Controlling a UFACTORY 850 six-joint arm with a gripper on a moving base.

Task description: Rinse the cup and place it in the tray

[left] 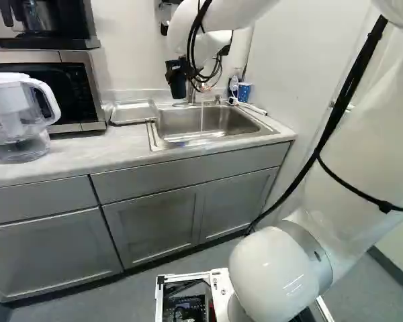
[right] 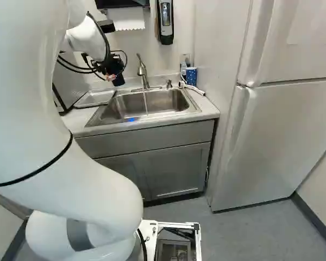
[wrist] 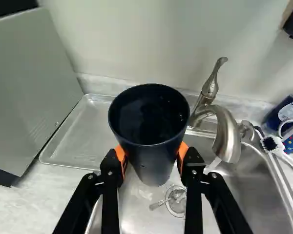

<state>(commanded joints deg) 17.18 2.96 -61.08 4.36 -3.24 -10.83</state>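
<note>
one pincer [right: 112, 76] clasps one dark cup [wrist: 151, 158] from both sides, its two orange pads [wrist: 121, 157] apart by the cup's width; the cup is above one sink [wrist: 141, 217], near one faucet [wrist: 226, 136] and one tray [wrist: 75, 141].

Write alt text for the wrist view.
A gripper holds a dark blue cup between its orange pads, with the steel sink beyond it. The faucet beside the cup is running. A shallow metal tray lies on the counter, on the cup's other side.
</note>
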